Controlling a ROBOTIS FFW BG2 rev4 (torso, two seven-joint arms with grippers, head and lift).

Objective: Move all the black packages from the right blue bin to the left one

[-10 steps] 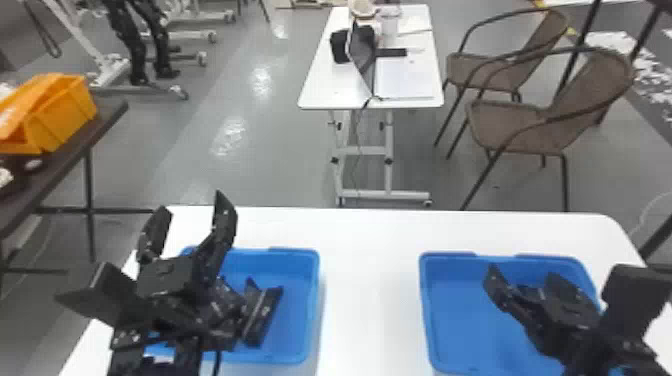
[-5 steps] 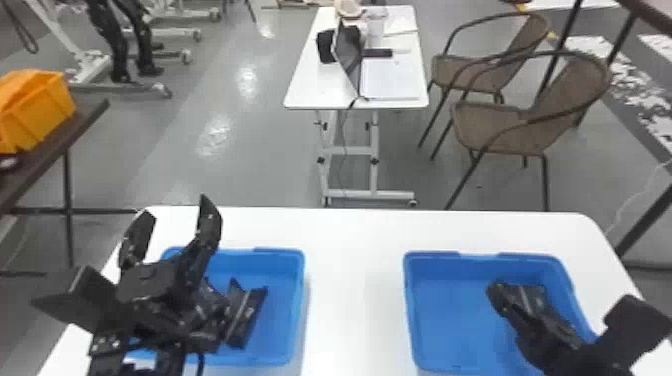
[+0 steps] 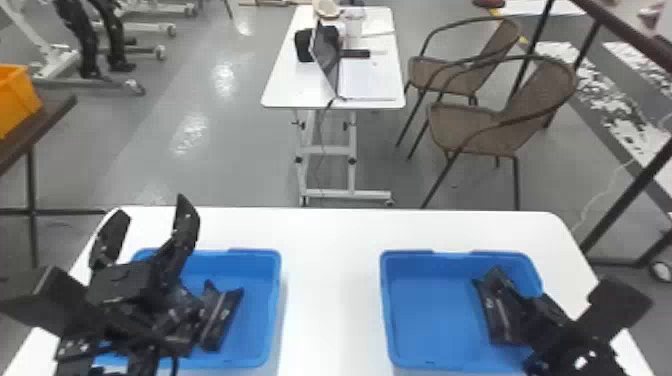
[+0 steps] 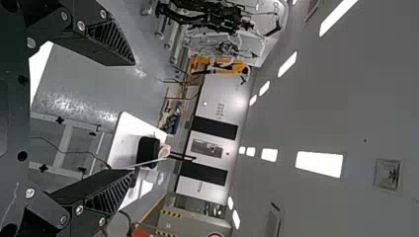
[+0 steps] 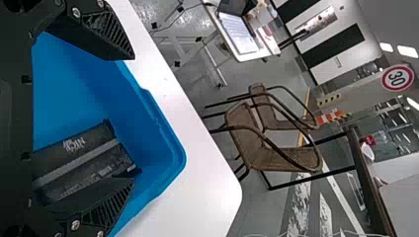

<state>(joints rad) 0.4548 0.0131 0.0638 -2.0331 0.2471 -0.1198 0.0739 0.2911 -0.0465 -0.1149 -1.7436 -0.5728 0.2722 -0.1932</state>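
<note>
The right gripper (image 5: 133, 116) is spread and empty, probably to straddle the black package (image 5: 74, 153) lying in the right bin (image 3: 388, 312); the left gripper (image 3: 154, 215), fingers apart, waits by the left bin (image 3: 275, 305), likely keeping clear.

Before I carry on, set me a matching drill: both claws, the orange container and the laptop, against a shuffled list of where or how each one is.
1. Left claw
2. Right claw
3. Orange container
4. Laptop

A. Open, at the right blue bin, close to a black package
B. On the white table farther off
C. Open and empty, fingertips away from any package
D. On the dark table at the head view's left

Pairs: 1-C, 2-A, 3-D, 4-B
</note>
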